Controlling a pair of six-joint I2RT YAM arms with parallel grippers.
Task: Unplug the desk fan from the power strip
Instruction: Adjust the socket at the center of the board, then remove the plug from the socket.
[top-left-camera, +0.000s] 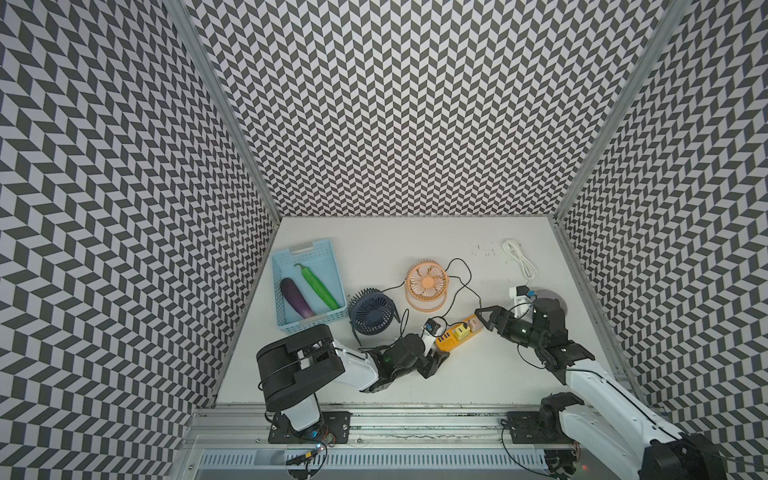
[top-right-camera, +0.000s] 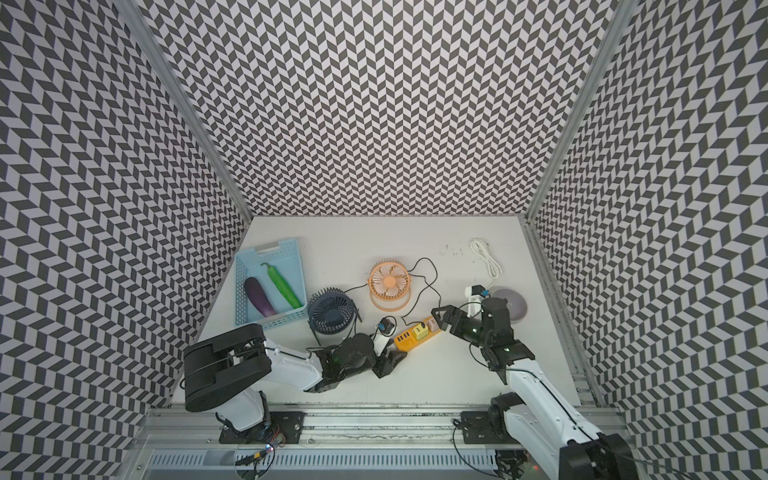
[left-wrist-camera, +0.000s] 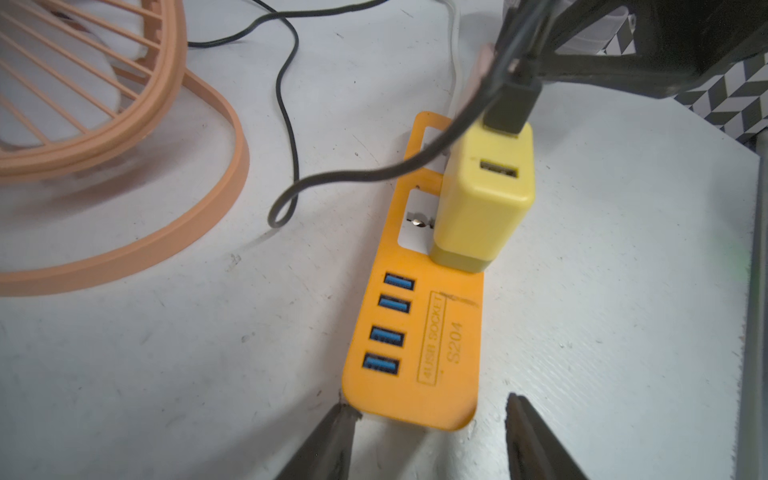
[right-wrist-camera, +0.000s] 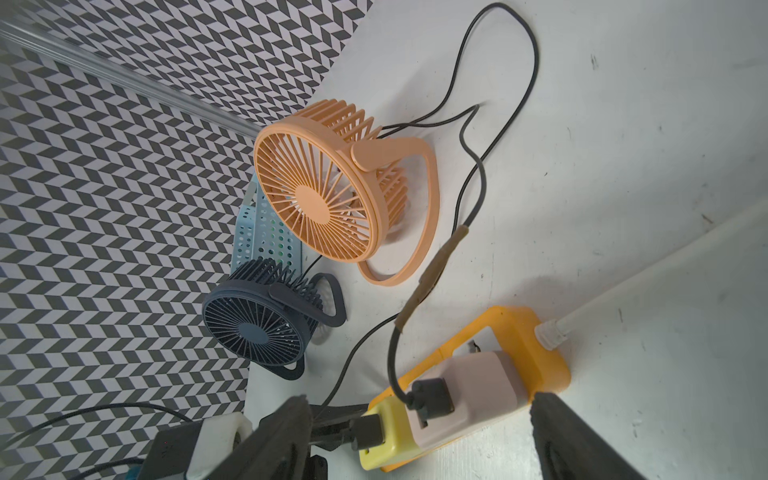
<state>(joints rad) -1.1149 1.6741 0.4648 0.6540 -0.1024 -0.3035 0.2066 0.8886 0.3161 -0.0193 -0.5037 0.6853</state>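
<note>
Left gripper (left-wrist-camera: 430, 411), arm stretched low, brackets the power strip (left-wrist-camera: 436, 332) end-on, jaws apart; right gripper (right-wrist-camera: 419, 403) spread, flanking the adapters (right-wrist-camera: 482, 374).

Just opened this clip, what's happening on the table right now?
Both arms are working at the orange power strip. The left end effector straddles its USB-port end, one finger touching a corner, not clamped. The right end effector is open around the yellow adapter and pale pink adapter, both plugged in with black cables attached. Nothing is unplugged yet; the orange fan and navy fan stand nearby.
</note>
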